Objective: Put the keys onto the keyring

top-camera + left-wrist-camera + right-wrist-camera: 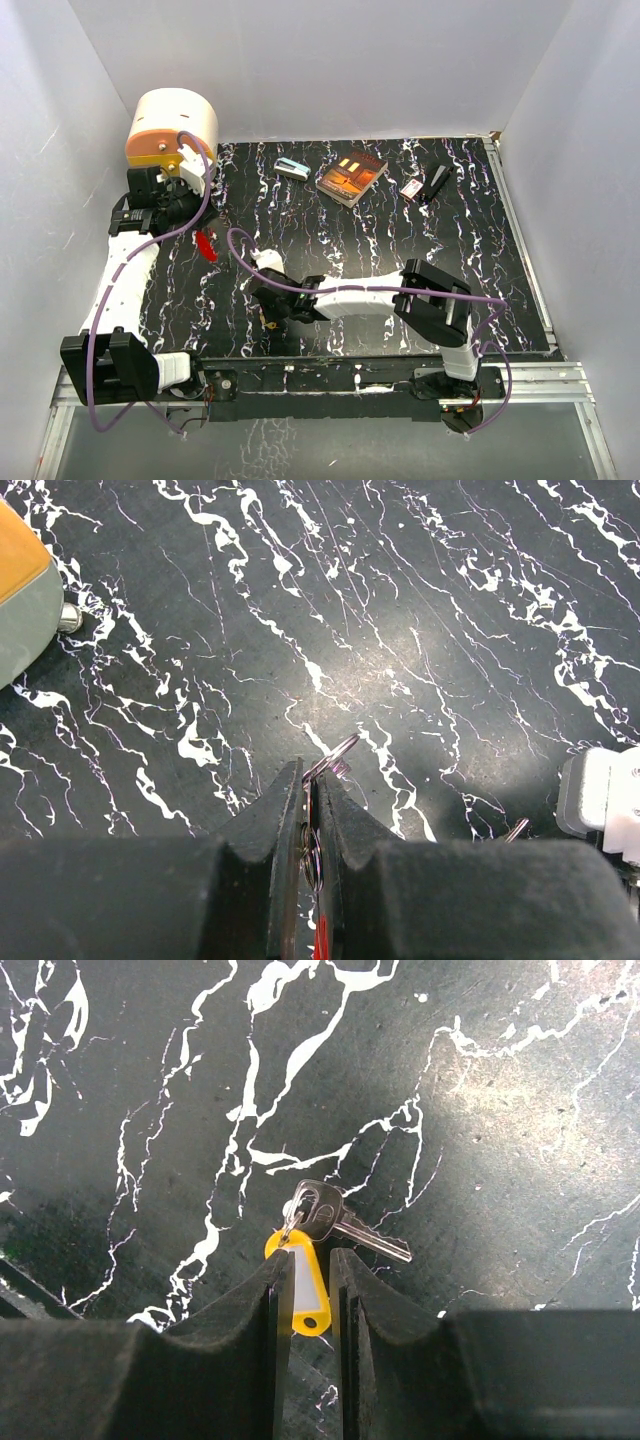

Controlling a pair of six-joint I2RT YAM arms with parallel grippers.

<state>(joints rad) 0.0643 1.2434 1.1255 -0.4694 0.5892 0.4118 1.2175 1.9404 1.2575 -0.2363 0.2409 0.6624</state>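
keyring (338,752) tight in left gripper (308,778); right gripper (308,1260) low, jaws narrow astride yellow-tagged key (325,1215), hold unclear

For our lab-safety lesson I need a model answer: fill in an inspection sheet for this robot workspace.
Surface: black marbled table, white veins.
Job's things: keyring in the left gripper, red tag there too; key with yellow tag at the right gripper.
Clutter: book, teal box, red box, black gadget along the far edge; cream drum far left.
Grippers: left shut on the keyring; right narrow around the yellow tag, grip unclear.
Cables: purple cables loop over both arms.
Surroundings: white walls; metal frame rails along the table's edges, grey surface in front.
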